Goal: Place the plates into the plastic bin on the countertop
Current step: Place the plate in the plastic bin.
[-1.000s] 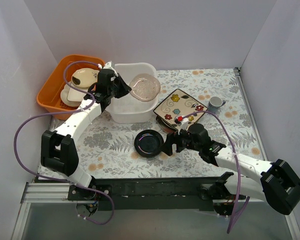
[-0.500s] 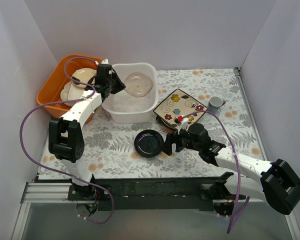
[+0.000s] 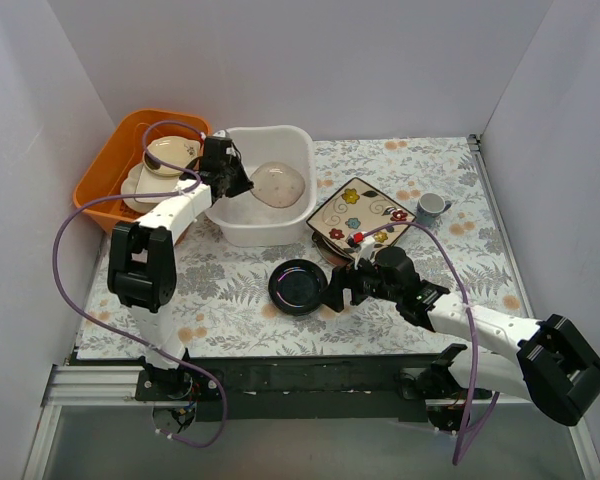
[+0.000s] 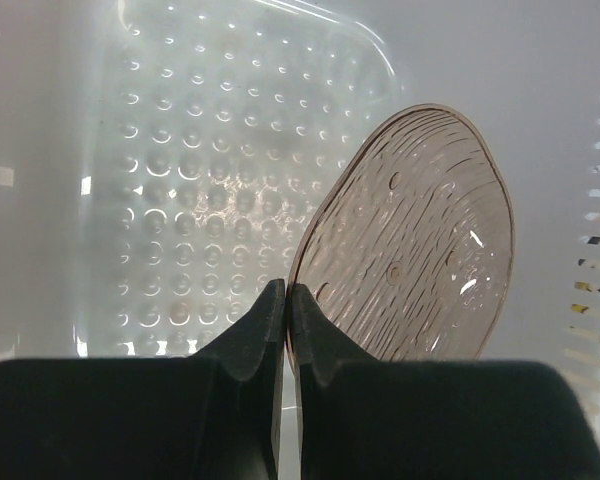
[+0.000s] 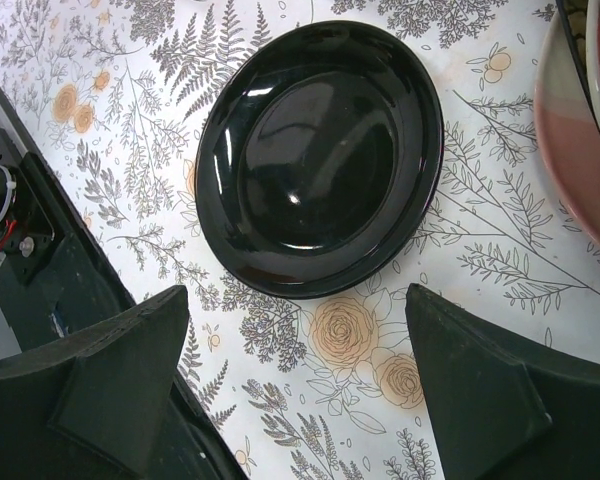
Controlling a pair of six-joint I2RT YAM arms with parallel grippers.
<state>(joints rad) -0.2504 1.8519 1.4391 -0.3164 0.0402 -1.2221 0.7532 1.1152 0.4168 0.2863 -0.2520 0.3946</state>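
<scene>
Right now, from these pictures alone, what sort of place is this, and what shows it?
Probably a mock-kitchen test booth: plain white walls box in a fern-printed countertop, robot arms stand at its edge, and plates sit by a plastic bin.

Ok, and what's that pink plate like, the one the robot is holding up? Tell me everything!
The pink plate is round and glossy, pale pink-cream, with rippled streaks across its face and a thin darker rim. The left gripper pinches its edge between shut fingers, so it hangs tilted up on edge over the bumpy floor of the white plastic bin. Whether it touches the bin cannot be told.
</scene>
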